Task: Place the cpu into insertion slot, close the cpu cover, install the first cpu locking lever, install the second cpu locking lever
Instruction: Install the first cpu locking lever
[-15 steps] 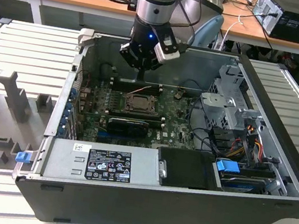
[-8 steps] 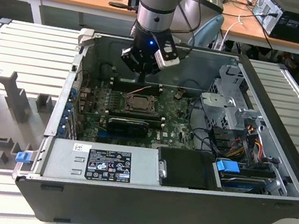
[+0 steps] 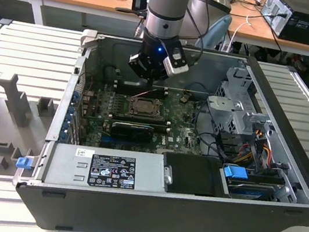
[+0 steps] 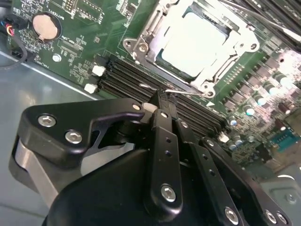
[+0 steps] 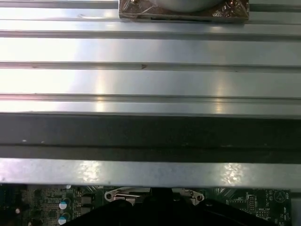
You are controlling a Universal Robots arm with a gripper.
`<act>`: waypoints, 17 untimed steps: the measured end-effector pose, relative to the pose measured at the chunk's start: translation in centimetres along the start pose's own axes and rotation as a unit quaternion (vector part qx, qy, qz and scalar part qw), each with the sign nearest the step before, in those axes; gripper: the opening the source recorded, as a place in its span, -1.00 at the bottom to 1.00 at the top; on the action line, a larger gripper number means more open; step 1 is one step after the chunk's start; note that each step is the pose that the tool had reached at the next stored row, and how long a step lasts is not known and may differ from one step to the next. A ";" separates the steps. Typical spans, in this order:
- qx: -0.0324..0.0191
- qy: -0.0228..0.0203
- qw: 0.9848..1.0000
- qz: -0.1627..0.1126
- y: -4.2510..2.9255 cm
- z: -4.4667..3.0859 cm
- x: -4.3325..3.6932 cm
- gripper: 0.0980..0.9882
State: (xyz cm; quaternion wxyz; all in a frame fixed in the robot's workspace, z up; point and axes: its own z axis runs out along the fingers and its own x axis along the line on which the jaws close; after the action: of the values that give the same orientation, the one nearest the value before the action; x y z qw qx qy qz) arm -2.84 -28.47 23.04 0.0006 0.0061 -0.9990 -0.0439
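Inside the open black computer case (image 3: 145,209), we see the gripper (image 3: 151,75) hanging low over the green motherboard (image 3: 184,133), just behind the insertion slot (image 3: 142,107) as the exterior view shows it. Its matte black fingers (image 4: 162,141), studded with round silver screws, are pressed together at the tips in the second wrist view, with nothing we can make out between them; they sit over the ribbed black memory slots (image 4: 136,77) beside the socket.

We find the cpu (image 4: 195,40) already lying in the slot, its flat metal top glaring pale under the light. Around it lies the cpu cover (image 4: 150,42), a thin silvery frame with a square cut-out, flat over the chip's edges. A thin wire lever (image 4: 188,92) runs along the socket's near edge, close to the fingertips.

A round silver coin cell (image 4: 45,26) sits on the board near one corner. Ribbed, brushed aluminium table slats (image 5: 150,80) gleam in the first wrist view.
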 end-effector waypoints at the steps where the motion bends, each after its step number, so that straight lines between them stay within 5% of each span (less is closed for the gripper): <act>1: 0.000 0.000 1.000 0.000 -0.01 0.10 -0.06 -0.98; 17: 0.001 -0.001 1.000 -0.006 0.00 2.11 -0.99 -0.98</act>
State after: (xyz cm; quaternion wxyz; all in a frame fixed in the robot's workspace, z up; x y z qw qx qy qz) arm -1.85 -28.28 20.93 -0.0004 0.0120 -0.9990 -0.0430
